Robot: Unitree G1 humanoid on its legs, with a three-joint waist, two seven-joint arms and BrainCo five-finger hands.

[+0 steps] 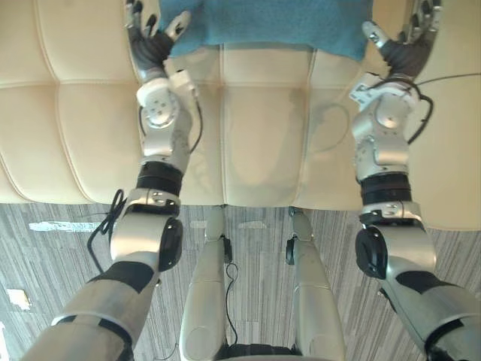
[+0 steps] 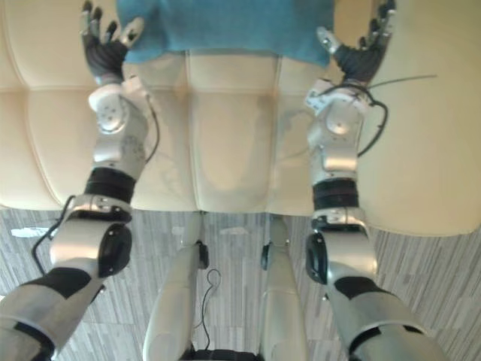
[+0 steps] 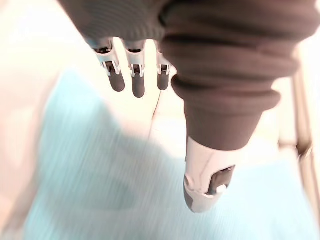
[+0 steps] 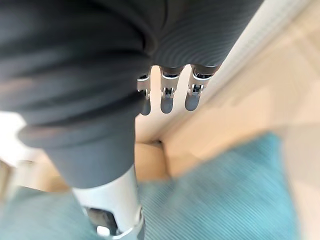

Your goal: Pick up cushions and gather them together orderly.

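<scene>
Left eye view: a teal cushion [image 1: 270, 22] lies on the cream sofa [image 1: 255, 135] at the far middle of the seat, its near edge running across the tufted panels. The left hand [image 1: 150, 47] is raised at the cushion's left corner and the right hand [image 1: 406, 51] at its right corner, with the cushion between them. Both hands are released, fingers spread and straight, grasping nothing. Each thumb overlaps the cushion's edge; whether it touches cannot be told. Grey striped floor [image 1: 60, 256] lies in front of the sofa. Right eye view: the same arrangement, with the cushion between the two spread hands and the sofa's seams passing beneath its near edge. Left wrist view: the left hand's fingers [image 3: 132, 80] extend straight and its thumb [image 3: 205, 185] stands apart from them, over the teal cloth. Cream upholstery shows past the fingertips, and the hand is not curled round the cushion. Right wrist view: the right hand's fingers [image 4: 167, 97] likewise point straight, toward cream upholstery, with the thumb [image 4: 115, 215] held apart. The cushion lies beneath and beside the thumb, ungrasped.
</scene>
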